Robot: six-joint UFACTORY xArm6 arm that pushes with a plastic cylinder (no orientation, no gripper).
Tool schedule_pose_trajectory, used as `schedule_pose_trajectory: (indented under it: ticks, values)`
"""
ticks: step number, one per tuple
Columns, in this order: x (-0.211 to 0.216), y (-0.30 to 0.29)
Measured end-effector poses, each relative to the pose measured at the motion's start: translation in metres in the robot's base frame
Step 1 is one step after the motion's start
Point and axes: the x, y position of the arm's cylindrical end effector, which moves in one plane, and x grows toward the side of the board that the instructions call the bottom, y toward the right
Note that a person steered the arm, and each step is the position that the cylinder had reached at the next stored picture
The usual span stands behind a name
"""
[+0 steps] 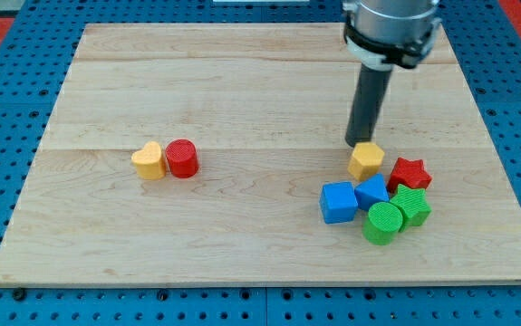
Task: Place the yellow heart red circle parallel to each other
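Observation:
The yellow heart (149,160) and the red circle (182,158) sit side by side, touching, left of the board's middle, the heart on the view's left. My tip (362,143) is far to their right, just above and touching or nearly touching the top edge of a yellow hexagon block (366,161).
A cluster lies at the lower right: a red star (410,174), two blue blocks (338,201) (372,191), a green circle (384,222) and a green star (411,206). The wooden board (242,81) is bordered by blue pegboard.

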Motion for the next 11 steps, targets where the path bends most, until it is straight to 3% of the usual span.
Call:
schedule_pose_trajectory:
  ticks: [1,2,3,5,6,7,9,10,11]
  values:
    - [-0.009,-0.013]
    - [-0.045,-0.028]
    - [-0.048,-0.094]
    - [-0.038,-0.332]
    - [0.015,-0.396]
    - [0.025,-0.358]
    - [0.004,-0.143]
    - [0.016,-0.112]
    - [0.004,-0.155]
